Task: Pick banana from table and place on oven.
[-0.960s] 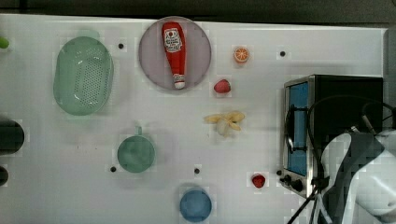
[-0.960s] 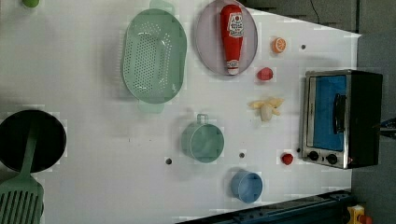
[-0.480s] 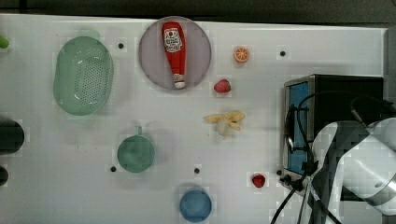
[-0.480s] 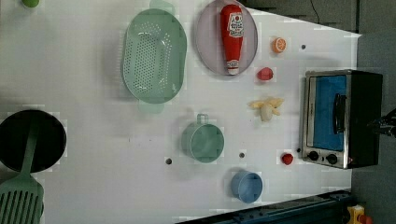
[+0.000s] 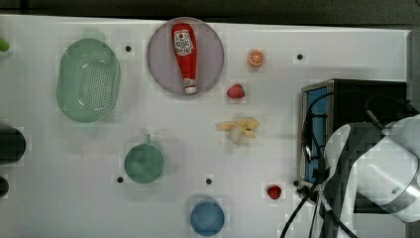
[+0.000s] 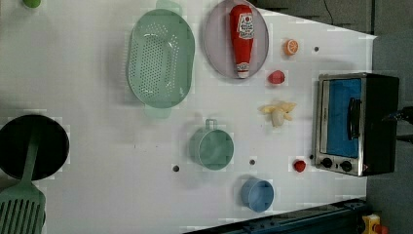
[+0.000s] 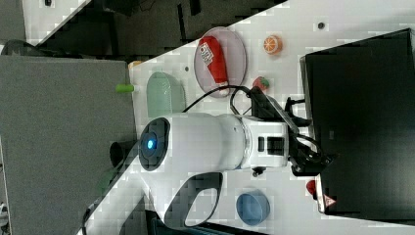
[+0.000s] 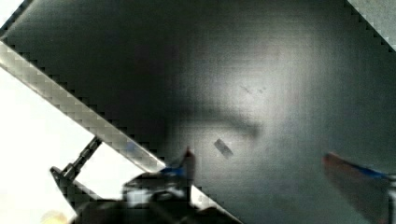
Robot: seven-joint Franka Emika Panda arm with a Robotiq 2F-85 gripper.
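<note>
Swinging further over the oven (image 5: 369, 94) since a second ago, the arm is now covering its top. The banana (image 5: 239, 130) is lying untouched on the desk (image 5: 59, 198), at nine o'clock from the oven. The gripper (image 8: 280, 163) is hanging spread wide, holding nothing, above the oven's black top.

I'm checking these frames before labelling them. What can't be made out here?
- Top view: the arm covers part of the oven.
- Right view: the banana lies behind the arm's white body.
- Left view: the frying pan and spatula are cut off at the left view's left edge.
- Wrist view: the label on the oven top is too blurred to read.
</note>
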